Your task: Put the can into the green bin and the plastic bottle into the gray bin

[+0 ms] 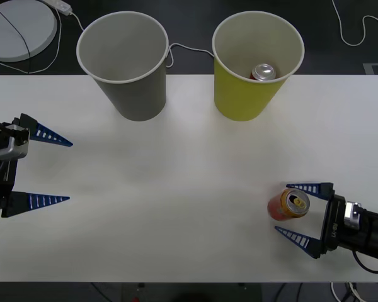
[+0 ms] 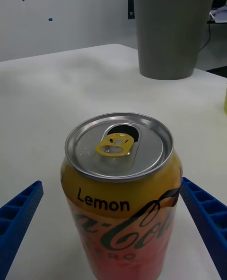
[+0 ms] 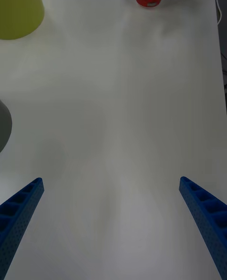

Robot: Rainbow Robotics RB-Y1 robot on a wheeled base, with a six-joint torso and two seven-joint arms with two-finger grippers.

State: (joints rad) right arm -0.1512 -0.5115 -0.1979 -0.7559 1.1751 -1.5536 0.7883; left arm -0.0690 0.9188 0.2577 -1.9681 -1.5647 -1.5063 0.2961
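My right gripper [image 1: 297, 211] is wide open with the can [image 1: 288, 204] standing between its fingers, not squeezed. My left gripper [image 1: 55, 170] waits open at the table's [image 1: 176, 163] left edge. The green bin [image 1: 255, 69] stands far back.
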